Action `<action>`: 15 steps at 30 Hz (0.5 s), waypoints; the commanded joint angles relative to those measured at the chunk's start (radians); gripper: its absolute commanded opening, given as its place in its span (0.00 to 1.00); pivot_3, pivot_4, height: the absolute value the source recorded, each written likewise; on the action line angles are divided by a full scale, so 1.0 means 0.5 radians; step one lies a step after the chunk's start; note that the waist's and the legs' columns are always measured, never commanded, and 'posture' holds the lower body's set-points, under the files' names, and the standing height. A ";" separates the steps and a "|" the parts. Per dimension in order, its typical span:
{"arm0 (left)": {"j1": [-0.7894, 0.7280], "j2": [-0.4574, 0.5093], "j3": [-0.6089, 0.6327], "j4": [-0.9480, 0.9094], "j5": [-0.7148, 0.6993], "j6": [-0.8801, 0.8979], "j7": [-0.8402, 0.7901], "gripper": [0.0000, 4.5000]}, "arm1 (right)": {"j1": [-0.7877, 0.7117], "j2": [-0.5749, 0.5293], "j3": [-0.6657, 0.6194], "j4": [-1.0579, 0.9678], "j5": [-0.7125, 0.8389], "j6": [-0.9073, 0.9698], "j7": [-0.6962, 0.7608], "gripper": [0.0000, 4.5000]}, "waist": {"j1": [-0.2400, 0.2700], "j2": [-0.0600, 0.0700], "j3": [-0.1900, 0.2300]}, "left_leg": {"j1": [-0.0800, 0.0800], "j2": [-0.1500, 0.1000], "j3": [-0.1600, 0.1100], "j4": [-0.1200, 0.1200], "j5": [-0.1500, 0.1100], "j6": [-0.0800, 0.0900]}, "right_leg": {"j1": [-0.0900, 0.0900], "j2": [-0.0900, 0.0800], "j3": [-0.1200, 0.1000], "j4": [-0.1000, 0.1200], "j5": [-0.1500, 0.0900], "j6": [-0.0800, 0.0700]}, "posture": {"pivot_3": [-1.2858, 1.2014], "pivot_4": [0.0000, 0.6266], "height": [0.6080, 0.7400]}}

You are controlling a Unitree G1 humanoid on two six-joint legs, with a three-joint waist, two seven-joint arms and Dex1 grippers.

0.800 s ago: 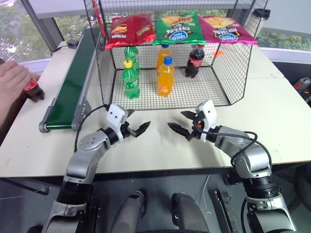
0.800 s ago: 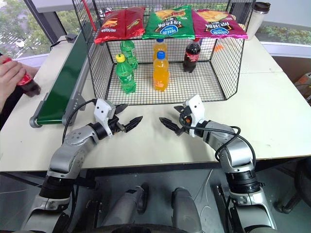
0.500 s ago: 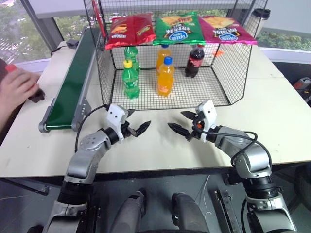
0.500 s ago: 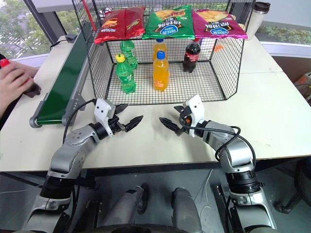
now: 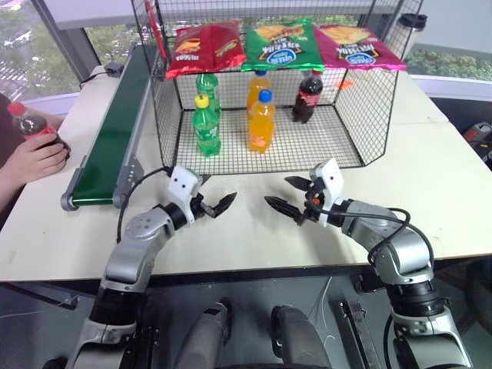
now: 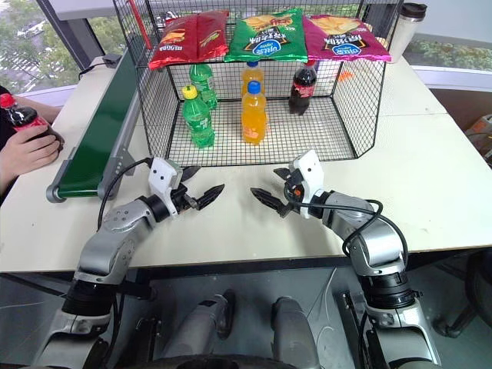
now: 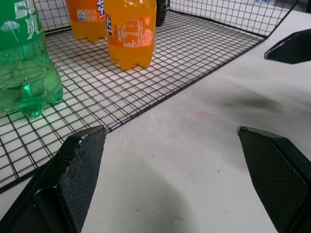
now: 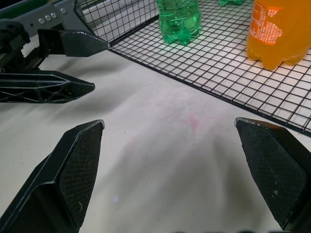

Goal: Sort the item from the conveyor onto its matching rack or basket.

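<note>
The cola bottle (image 5: 29, 127) is upright in a person's hand (image 5: 34, 159), far out to the left of my left jaws and beyond the conveyor (image 5: 111, 137); it is not yet on the belt. I judge it light to moderate in weight, with a stiff but slightly yielding plastic wall and a smooth, possibly slippery label. The best hold would be across the body below the shoulder, clear of the red cap.

The left gripper (image 5: 215, 206) has its jaws wide and empty, held over the bare surface (image 5: 254, 231). The right gripper (image 5: 286, 196) faces it, jaws also wide and empty, with open surface between the two.

Ahead of both jaws stands the wire mesh basket (image 5: 369, 115), open towards me. Inside it are green soda bottles (image 5: 206, 127), orange soda bottles (image 5: 262, 123) and another cola bottle (image 5: 308, 97) at the right rear. Three snack bags (image 5: 283, 44) lie on its top. The orange bottles stand on the approach to the cola position, so placement calls for a route around them.
</note>
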 commanded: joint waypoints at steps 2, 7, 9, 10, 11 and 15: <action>0.011 0.000 -0.005 -0.087 0.007 -0.046 -0.008 1.00 | 0.013 -0.033 -0.010 -0.124 0.023 -0.023 0.029 0.99 | 0.000 0.000 0.000 | 0.000 0.000 0.000 0.000 0.000 0.000 | 0.000 0.000 0.000 0.000 0.000 0.000 | 0.52 0.24 0.98; 0.021 -0.003 -0.018 -0.093 0.015 -0.060 -0.019 1.00 | 0.023 -0.030 -0.002 -0.137 0.027 -0.012 0.025 0.99 | 0.000 0.000 0.000 | 0.000 0.000 0.000 0.000 0.000 0.000 | 0.000 0.000 0.000 0.000 0.000 0.000 | 0.52 0.24 0.98; 0.020 -0.003 -0.023 -0.093 0.017 -0.063 -0.020 1.00 | 0.016 -0.027 -0.002 -0.143 0.033 -0.004 0.025 0.99 | 0.000 0.000 0.000 | 0.000 0.000 0.000 0.000 0.000 0.000 | 0.000 -0.001 0.000 0.000 0.000 0.000 | 0.52 0.24 0.98; 0.020 -0.004 -0.025 -0.093 0.016 -0.064 -0.019 1.00 | 0.015 -0.029 -0.004 -0.146 0.036 -0.002 0.027 0.99 | 0.000 0.000 0.000 | 0.000 0.000 0.000 0.000 0.000 0.000 | 0.000 -0.001 0.000 0.000 0.000 0.000 | 0.52 0.24 0.98; 0.020 -0.004 -0.027 -0.094 0.016 -0.065 -0.018 1.00 | 0.015 -0.029 -0.005 -0.149 0.038 0.000 0.029 0.99 | 0.000 0.000 0.000 | 0.000 0.000 0.000 0.000 0.000 0.000 | 0.000 -0.001 0.000 0.000 0.000 0.000 | 0.52 0.24 0.98; 0.027 -0.001 -0.033 -0.095 0.016 -0.073 -0.020 1.00 | 0.022 -0.041 -0.006 -0.162 0.045 0.004 0.049 0.99 | 0.000 0.000 0.000 | 0.000 0.000 0.000 0.000 0.000 0.000 | 0.000 -0.001 0.000 0.000 0.000 0.000 | 0.52 0.24 0.98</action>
